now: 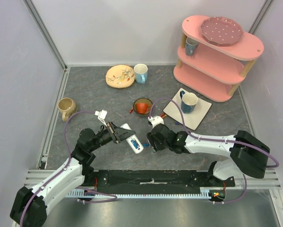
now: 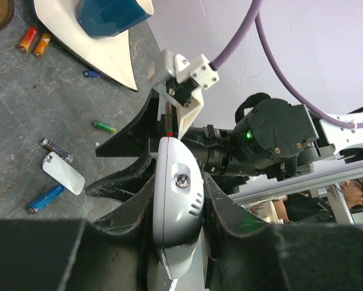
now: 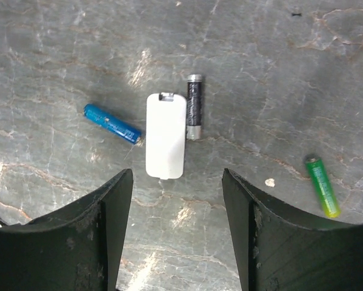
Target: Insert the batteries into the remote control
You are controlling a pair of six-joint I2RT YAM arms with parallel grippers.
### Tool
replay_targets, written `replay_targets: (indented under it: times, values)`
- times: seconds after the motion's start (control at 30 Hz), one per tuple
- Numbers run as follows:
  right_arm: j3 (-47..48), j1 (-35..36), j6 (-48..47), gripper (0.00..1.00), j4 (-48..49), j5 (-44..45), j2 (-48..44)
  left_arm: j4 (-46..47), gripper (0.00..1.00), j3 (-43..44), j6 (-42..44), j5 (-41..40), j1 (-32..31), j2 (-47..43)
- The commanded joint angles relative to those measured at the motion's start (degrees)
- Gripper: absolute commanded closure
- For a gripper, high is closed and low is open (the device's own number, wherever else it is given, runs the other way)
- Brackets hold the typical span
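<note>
My left gripper [image 1: 116,132] is shut on the white remote control [image 1: 132,140], holding it above the table; a blue battery shows in its open back. In the left wrist view the remote control [image 2: 176,212] is squeezed between both fingers. My right gripper [image 1: 150,140] hovers open just right of the remote, empty. Below the right gripper [image 3: 177,182] lie a blue battery [image 3: 111,123], a dark battery [image 3: 194,107], a green battery [image 3: 322,185] and the small white cover [image 3: 166,135]. The left wrist view also shows the blue battery [image 2: 46,198] and two orange batteries [image 2: 34,41].
A brown bowl with a red cup in it and a blue mug [image 1: 188,101] on a white square plate [image 1: 200,116] sit just behind the grippers. A tan mug [image 1: 65,108] stands at the left. A patterned plate [image 1: 120,75], a pale mug [image 1: 141,73] and a pink shelf [image 1: 221,52] are farther back.
</note>
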Motion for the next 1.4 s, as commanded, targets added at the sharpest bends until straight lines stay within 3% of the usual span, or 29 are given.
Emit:
replay_targets:
  times: [0.0, 0.67, 1.1, 1.37]
  values:
    - [1.2, 2.2, -0.6, 0.33, -1.6, 2.6, -0.3, 3.0, 0.98, -0.3, 1.4, 0.4, 0.4, -0.7]
    - [5.4, 5.0, -1.4, 0.39, -2.5, 7.1, 8.9, 1.9, 0.98, -0.5, 1.5, 0.4, 0.4, -2.3]
    - [5.1, 5.1, -0.9, 0.69, -3.6, 7.0, 10.5, 1.8, 0.98, -0.6, 1.4, 0.3, 0.4, -2.7]
    - [5.4, 5.2, 0.4, 0.72, -6.8, 7.2, 2.5, 1.7, 0.98, -0.4, 1.7, 0.3, 0.4, -2.7]
